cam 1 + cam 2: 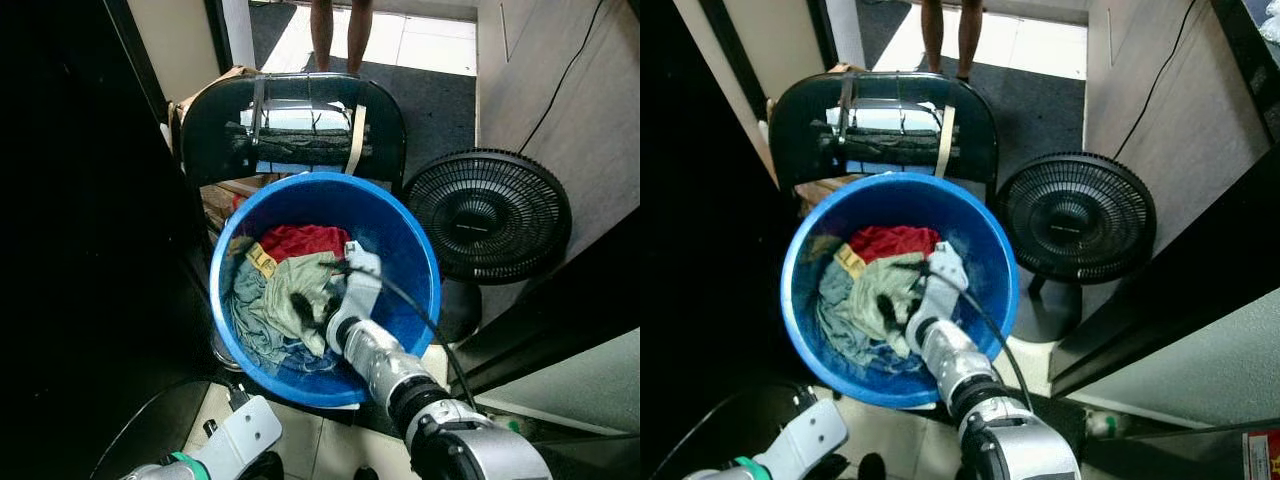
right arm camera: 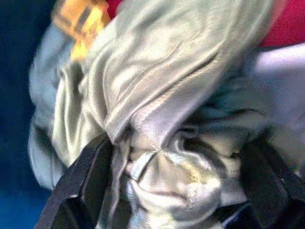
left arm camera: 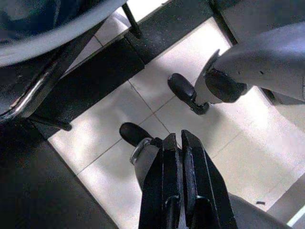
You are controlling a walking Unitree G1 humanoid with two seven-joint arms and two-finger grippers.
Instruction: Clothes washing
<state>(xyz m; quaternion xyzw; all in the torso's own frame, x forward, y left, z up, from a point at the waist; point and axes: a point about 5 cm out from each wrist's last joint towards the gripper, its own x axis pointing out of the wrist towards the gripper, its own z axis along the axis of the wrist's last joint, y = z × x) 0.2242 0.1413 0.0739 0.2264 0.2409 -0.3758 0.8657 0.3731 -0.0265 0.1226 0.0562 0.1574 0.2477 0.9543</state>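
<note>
While its two black fingers stand apart with a bunched fold of pale green cloth between them, the right gripper reaches down into the round blue plastic tub, near the tub's centre. That pale green shirt-like garment lies in the middle of the heap. At 12 o'clock from the gripper sits one red garment; at 10 o'clock, one yellow patch of printed fabric; from 9 to 7 o'clock, one faded grey-blue garment lies against the tub wall. With a dark blue one at the bottom of the heap, that makes at least five pieces of laundry that can be told apart, all inside the single tub.

The tub's inner wall is bare blue from 1 to 4 o'clock, and a thin black cable runs from the wrist over the rim at 5 o'clock. Beyond the rim at 12 o'clock stands one dark chair back with pale straps; at 3 o'clock, just beside the tub, one round black electric fan. A person's two bare legs stand farther off at 12 o'clock.

The left gripper hangs low at 7 o'clock, fingers pressed together on nothing, above pale floor tiles.
</note>
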